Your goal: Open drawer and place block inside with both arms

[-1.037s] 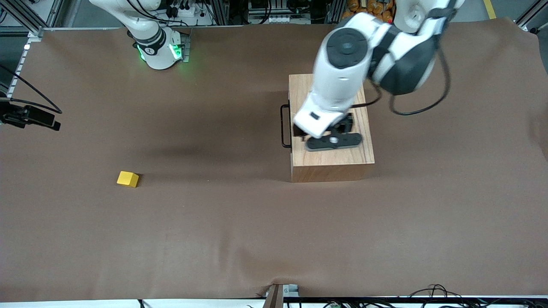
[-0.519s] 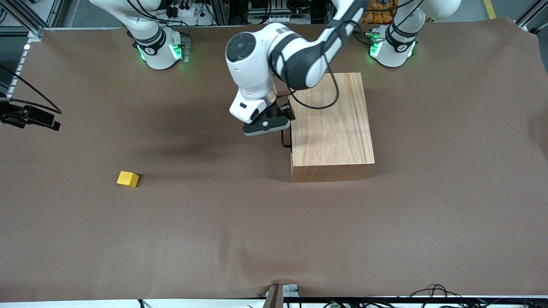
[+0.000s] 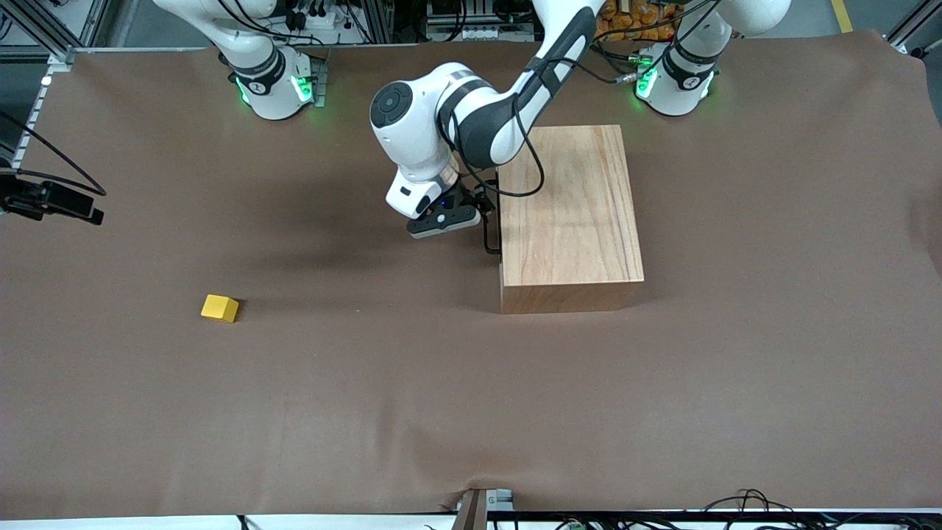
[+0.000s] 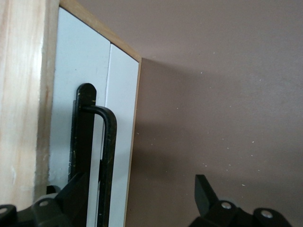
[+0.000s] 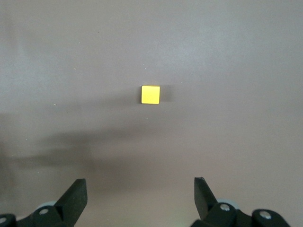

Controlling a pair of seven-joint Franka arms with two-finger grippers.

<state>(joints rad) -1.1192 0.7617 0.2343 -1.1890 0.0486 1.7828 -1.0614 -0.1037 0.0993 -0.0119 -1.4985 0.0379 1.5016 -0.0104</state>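
Note:
The light-wood cabinet stands toward the left arm's end of the table, its drawer shut. The drawer's white front panel and black wire handle fill one side of the left wrist view. The handle's end also shows in the front view. My left gripper is low in front of the drawer and open. The handle lies between its fingers, close to one finger. The yellow block lies on the table toward the right arm's end. My right gripper is open and empty, high over the table with the block in sight below.
A brown cloth covers the whole table. The right arm's base and the left arm's base stand along the edge farthest from the front camera. My black right gripper juts in at the right arm's end.
My left arm has swung from over the cabinet's top down to in front of the drawer, bringing its open gripper around the handle. The block and the cabinet have not moved.

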